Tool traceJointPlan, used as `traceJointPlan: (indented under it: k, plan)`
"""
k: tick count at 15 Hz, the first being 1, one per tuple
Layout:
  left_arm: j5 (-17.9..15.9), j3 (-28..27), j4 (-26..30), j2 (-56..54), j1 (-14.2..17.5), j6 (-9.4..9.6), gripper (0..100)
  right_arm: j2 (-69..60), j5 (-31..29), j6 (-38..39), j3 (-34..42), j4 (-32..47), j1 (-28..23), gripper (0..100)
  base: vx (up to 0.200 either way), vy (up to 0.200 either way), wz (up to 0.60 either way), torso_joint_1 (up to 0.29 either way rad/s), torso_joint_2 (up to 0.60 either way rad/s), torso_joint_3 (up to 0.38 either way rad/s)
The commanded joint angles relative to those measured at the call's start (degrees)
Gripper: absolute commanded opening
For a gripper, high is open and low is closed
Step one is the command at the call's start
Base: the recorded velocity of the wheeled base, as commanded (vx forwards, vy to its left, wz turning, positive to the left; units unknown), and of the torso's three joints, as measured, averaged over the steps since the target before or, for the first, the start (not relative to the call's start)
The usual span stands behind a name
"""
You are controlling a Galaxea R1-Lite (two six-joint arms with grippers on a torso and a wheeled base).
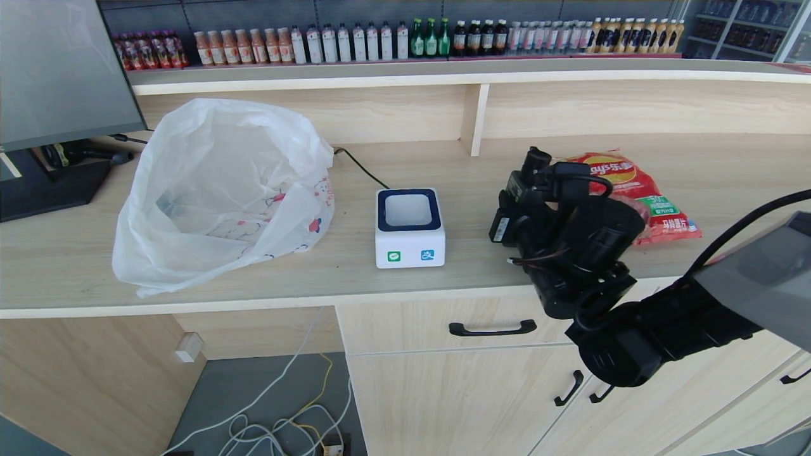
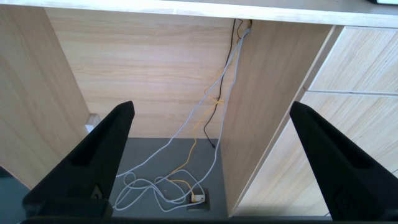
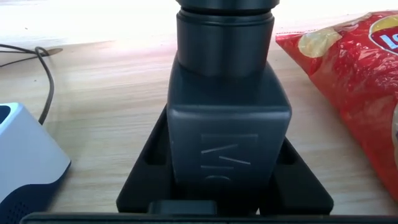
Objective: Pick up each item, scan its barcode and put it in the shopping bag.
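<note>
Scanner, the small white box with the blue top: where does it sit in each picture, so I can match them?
Head view: the scanner sits on the counter, between the shopping bag and the red crisp bag.
Right wrist view: its corner shows beside the dark bottle, on the side away from the red crisp bag.
Left wrist view: just a sliver of its base shows at the top right corner; this camera faces under the counter.
Shared landmark: the red crisp bag.

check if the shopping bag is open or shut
Open: the shopping bag stands on the counter with its mouth gaping wide, inside visible.
</note>
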Motion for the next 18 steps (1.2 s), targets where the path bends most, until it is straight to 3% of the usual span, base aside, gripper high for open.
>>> traceJointPlan:
  k: [1, 12, 18]
  plan:
    - [0.0, 0.0, 0.0, 0.0, 0.0, -0.01, 100, 0.1, 0.0, 0.0, 0.6, 0.1, 0.1, 0, 0.0, 0.0, 0.0, 0.0, 0.0, 0.0]
    - [0.0, 0.0, 0.0, 0.0, 0.0, -0.01, 100, -5.2, 3.7, -0.5, 1.7, 0.8, 0.3, 0, 0.0, 0.0, 0.0, 0.0, 0.0, 0.0]
    - [0.0, 0.0, 0.0, 0.0, 0.0, -0.01, 100, -12.6, 5.2, -0.9, 8.1, 0.6, 5.0, 0, 0.0, 0.0, 0.0, 0.0, 0.0, 0.0]
